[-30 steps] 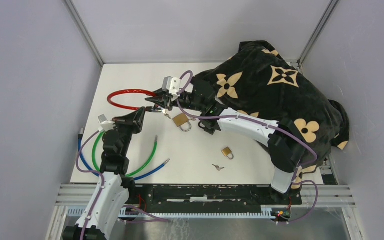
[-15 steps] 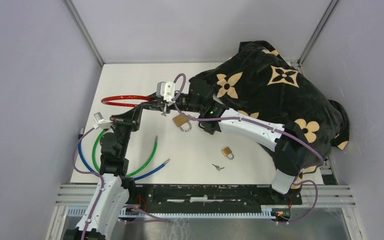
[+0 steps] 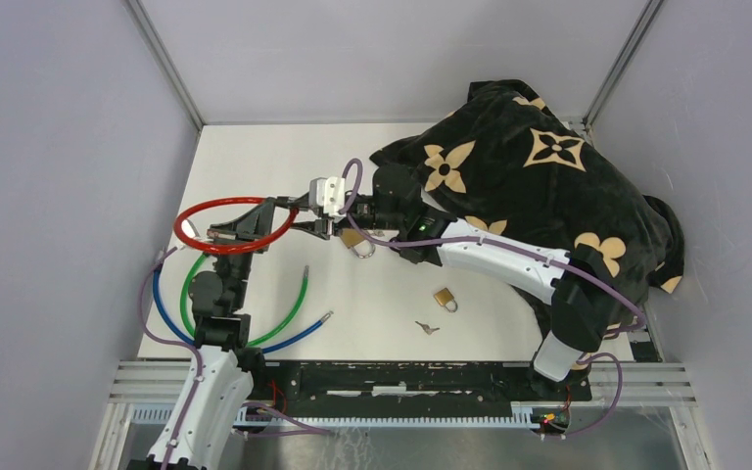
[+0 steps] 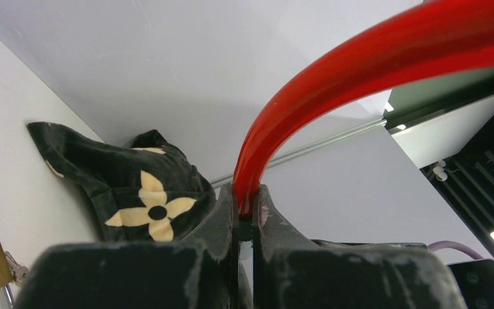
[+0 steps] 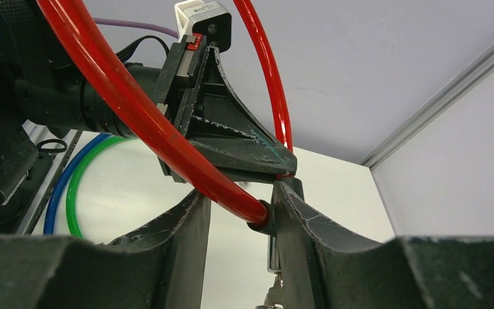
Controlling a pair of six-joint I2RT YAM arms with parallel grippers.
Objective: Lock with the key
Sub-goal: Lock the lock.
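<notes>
A red cable lock (image 3: 217, 209) forms a loop held off the table at the left. My left gripper (image 3: 276, 214) is shut on the red cable (image 4: 247, 193), which arches up and to the right. My right gripper (image 3: 310, 227) stands open around the cable's black end piece (image 5: 262, 217), which rests against the right finger (image 5: 296, 219). The left finger (image 5: 190, 222) stands apart from it. A metal barrel with a key (image 5: 273, 257) hangs below that end. My left gripper (image 5: 282, 169) meets it from the far side.
A brass padlock (image 3: 357, 241) lies just right of the grippers, with a smaller padlock (image 3: 444, 298) and a loose key (image 3: 427, 328) nearer the front. Green (image 3: 297, 297) and blue (image 3: 160, 302) cables curve on the left. A black flowered blanket (image 3: 539, 166) fills the back right.
The left arm has swung the red loop up and towards the left. The right gripper followed and has opened its jaws around the cable's end.
</notes>
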